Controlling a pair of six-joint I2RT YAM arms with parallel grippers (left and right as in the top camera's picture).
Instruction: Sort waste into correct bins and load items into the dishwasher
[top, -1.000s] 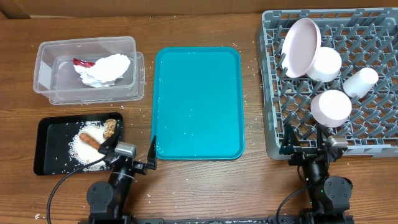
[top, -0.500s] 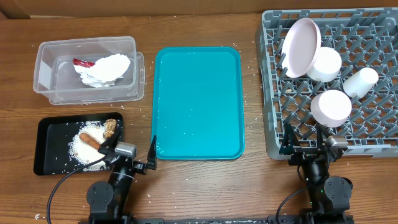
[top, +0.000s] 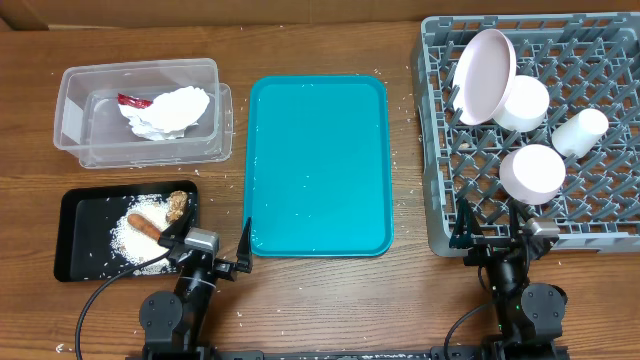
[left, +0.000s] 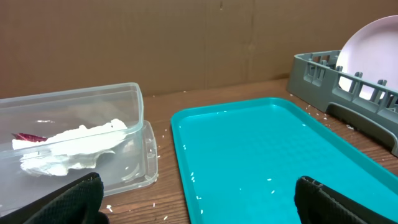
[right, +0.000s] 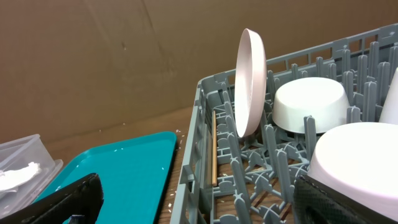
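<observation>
The grey dishwasher rack (top: 600, 230) (right: 205, 134) holds a tilted white plate (top: 484, 75) (right: 250, 81), two upside-down bowls (top: 522, 103) (top: 533, 172) (right: 311, 104) and a small cup (top: 580, 131). In the clear tub (top: 75, 120) (left: 140, 118) lie the red wrapper (top: 133, 100) (left: 28, 137) and the white napkin (top: 167, 111) (left: 68, 146). The black tray (top: 72, 235) carries rice (top: 128, 242), the carrot stick (top: 143, 225) and a brown chunk (top: 179, 205). My left gripper (top: 208, 242) (left: 198, 202) rests open at the table's near edge, nothing between its fingers. So does my right gripper (top: 497, 232) (right: 198, 202), open at the rack's front wall.
A teal tray (top: 318, 165) (left: 267, 155) lies in the middle with a few rice grains on it. Loose grains dot the wood around it. A thin wooden stick (right: 214, 146) lies inside the rack's left side. A cardboard wall (left: 186, 37) stands behind the table.
</observation>
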